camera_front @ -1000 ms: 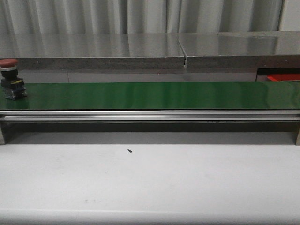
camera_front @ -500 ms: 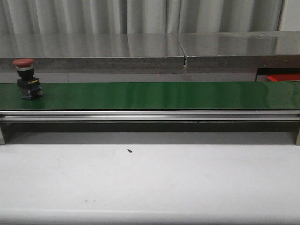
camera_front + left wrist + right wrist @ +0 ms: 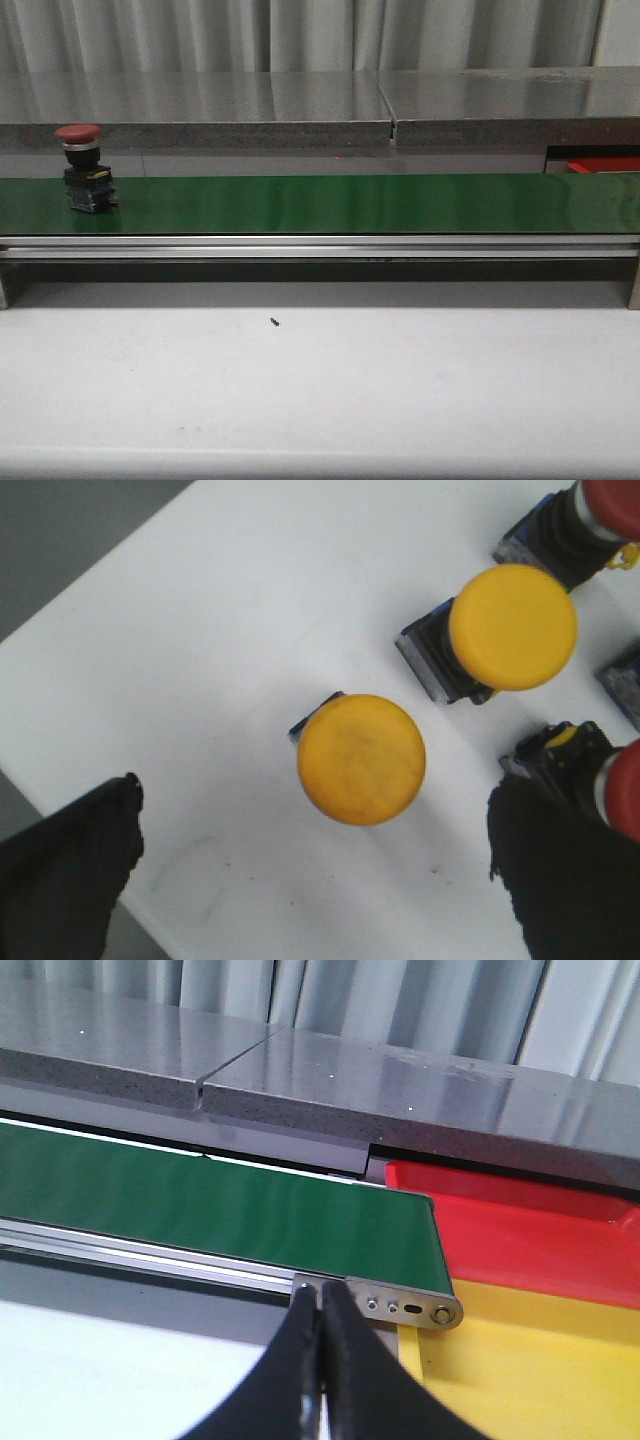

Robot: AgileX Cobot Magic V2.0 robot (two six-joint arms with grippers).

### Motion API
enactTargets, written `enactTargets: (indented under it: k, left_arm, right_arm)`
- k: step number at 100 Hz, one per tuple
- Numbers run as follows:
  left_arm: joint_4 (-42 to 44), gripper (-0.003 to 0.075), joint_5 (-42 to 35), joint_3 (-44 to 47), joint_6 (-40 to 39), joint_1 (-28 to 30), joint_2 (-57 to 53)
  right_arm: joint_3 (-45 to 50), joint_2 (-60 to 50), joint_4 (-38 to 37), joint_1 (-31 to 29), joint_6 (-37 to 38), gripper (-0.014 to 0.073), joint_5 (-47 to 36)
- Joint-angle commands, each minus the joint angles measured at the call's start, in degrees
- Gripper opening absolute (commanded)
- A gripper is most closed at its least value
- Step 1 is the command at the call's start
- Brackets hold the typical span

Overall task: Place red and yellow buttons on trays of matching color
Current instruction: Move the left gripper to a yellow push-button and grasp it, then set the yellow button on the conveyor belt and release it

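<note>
- Red button [image 3: 88, 168]: red domed cap on a dark body, standing upright on the green belt [image 3: 330, 203] near its left end in the front view. Neither hand touches it; it is well apart from the right hand, which waits at the belt's opposite end.
- Right hand [image 3: 321, 1380]: fingers pressed together, gripping nothing. It sits just before the belt's end roller, probably stationed to meet a button arriving there.
- Red tray [image 3: 520, 1225]: just beyond the right hand, past the belt end; appears empty in the visible part.
- Yellow tray [image 3: 520, 1360]: touching the red tray, nearer the right hand; placed so a drop is short.
- Left hand [image 3: 320, 880]: fingers spread wide, empty, hovering over the stock.
- Yellow button [image 3: 361, 759]: directly between the left fingers, on a white worktop [image 3: 200, 660]; likely next to be picked.
- Second yellow button [image 3: 512, 627] and further red ones [image 3: 612, 502]: beyond it, clustered as supply.
</note>
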Motion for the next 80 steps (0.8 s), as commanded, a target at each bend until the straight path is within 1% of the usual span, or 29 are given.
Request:
enactTargets:
  k: [1, 18, 47, 56, 80]
  left_arm:
    - [-1.2, 0.0652, -3.7, -1.3, 0.5, 0.0, -0.9]
    - [-3.0, 0.0652, -5.5, -1.5, 2.7, -0.1, 1.5]
    - [-3.2, 0.0645, -8.9, -1.5, 4.2, -1.3, 2.6]
    - [-3.2, 0.0599, -8.9, -1.5, 4.2, -1.3, 2.8]
    - [-3.3, 0.0393, -9.3, -1.5, 4.2, -1.3, 3.2]
  right_arm:
    - [0.0, -0.7, 0.1, 0.1, 0.0, -0.0118, -4.9]
    - [0.0, -0.7, 0.1, 0.1, 0.0, -0.0118, -4.9]
    - [0.0, -0.7, 0.1, 0.1, 0.0, -0.0118, -4.9]
    - [0.0, -0.7, 0.1, 0.1, 0.0, -0.0118, -4.9]
    - [0.0, -0.7, 0.1, 0.1, 0.0, -0.0118, -4.9]
